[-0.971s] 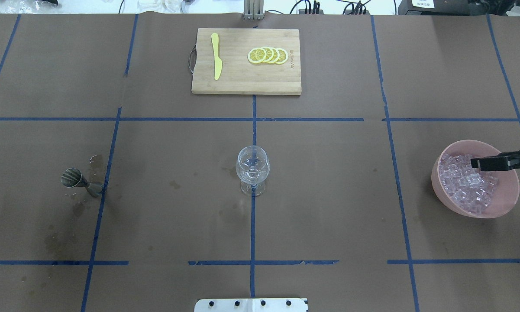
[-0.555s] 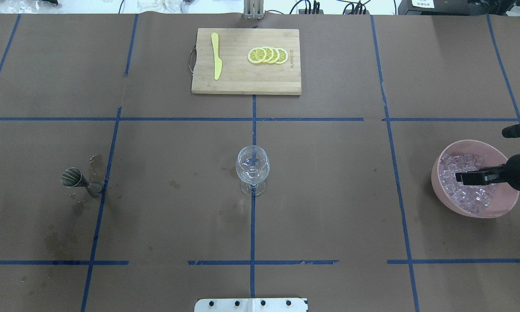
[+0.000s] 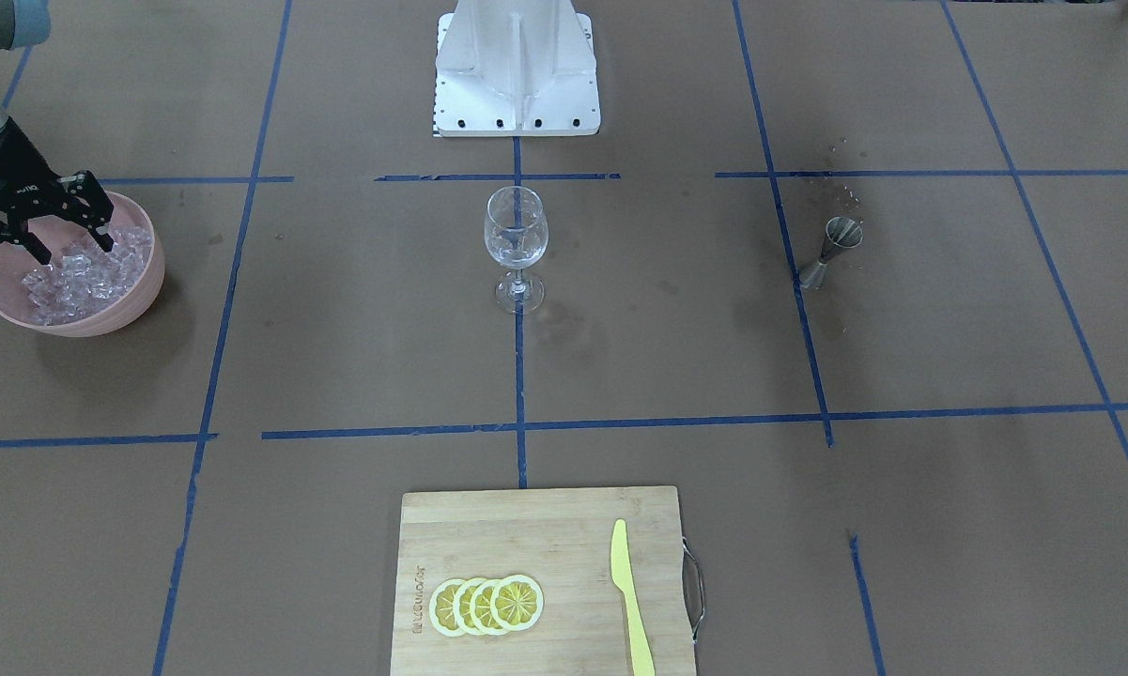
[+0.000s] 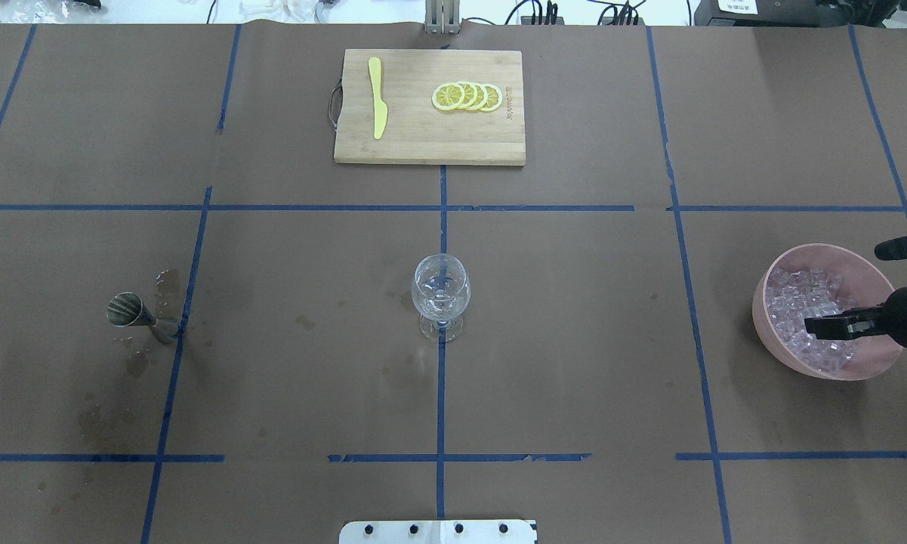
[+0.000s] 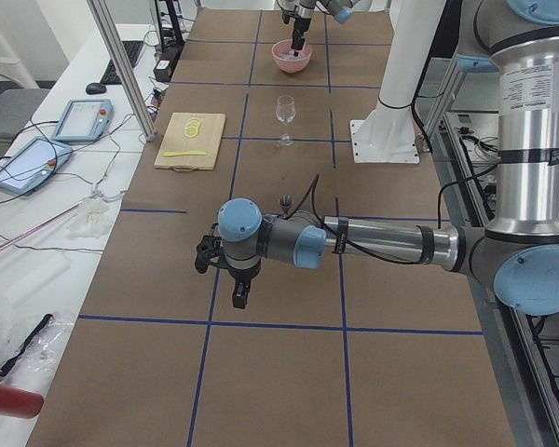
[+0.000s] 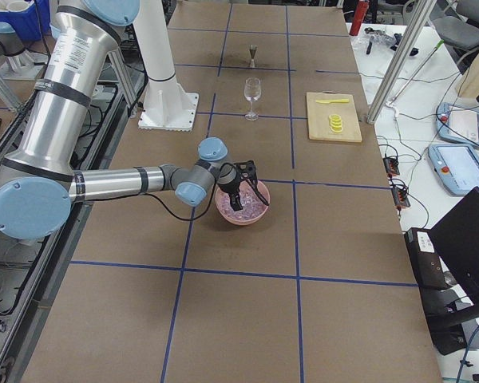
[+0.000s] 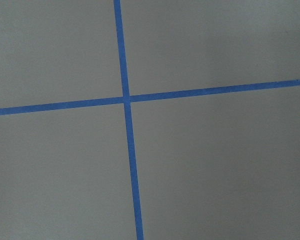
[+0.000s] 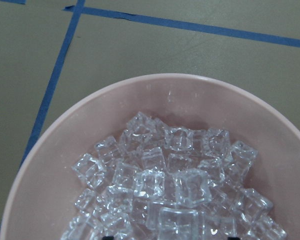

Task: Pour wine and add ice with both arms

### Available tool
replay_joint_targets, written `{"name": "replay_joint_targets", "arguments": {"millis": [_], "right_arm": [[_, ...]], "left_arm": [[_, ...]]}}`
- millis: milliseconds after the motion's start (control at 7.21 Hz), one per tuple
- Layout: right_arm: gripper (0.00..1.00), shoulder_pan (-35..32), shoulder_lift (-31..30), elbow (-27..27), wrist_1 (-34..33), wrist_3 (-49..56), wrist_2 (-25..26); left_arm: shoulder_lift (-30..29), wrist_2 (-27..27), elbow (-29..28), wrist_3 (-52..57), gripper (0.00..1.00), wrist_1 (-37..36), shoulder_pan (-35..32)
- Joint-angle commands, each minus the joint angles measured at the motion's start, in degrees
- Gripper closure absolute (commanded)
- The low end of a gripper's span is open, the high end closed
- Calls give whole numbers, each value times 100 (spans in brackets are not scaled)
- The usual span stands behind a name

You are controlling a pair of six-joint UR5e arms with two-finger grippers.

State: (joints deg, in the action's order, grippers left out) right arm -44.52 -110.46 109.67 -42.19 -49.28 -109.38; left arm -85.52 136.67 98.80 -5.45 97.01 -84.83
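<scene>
- Front-facing view: the black two-finger right gripper [image 3: 68, 244] points down into the round pink plastic bowl [image 3: 146, 282] at the table's right end. Its fingers are spread wide, tips among the heap of small clear ice cubes [image 3: 61, 286], and they grip nothing.
- Overhead view: the bowl sits well apart from the clear stemmed wine glass [image 4: 440, 291] at the table's middle.
- Left-end view: the left gripper [image 5: 239, 296] hangs over bare brown table paper [image 5: 149, 270]; its finger spacing cannot be told.
- Right-end view: the right gripper stands upright over the heap.
- Left wrist view: only crossed blue tape lines [image 7: 126, 97], no fingers.
- Right wrist view: cubes fill the bowl. The step would likely go best by straddling one topmost cube and closing gently, since glassy cubes probably slip.
</scene>
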Motion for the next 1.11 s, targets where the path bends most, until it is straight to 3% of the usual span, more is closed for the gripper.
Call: {"name": "replay_joint_targets", "arguments": {"millis": [0, 416, 832, 971], "right_arm": [[46, 39, -11, -87, -9, 15, 5], [98, 13, 42, -43, -9, 23, 14], [100, -110, 51, 369, -79, 94, -92], [89, -145, 42, 362, -79, 102, -92]], "left_arm": [[0, 0, -1, 0, 0, 2, 1], [0, 0, -10, 0, 0, 2, 1], [0, -9, -44, 0, 0, 2, 1], [0, -9, -53, 0, 0, 2, 1]]}}
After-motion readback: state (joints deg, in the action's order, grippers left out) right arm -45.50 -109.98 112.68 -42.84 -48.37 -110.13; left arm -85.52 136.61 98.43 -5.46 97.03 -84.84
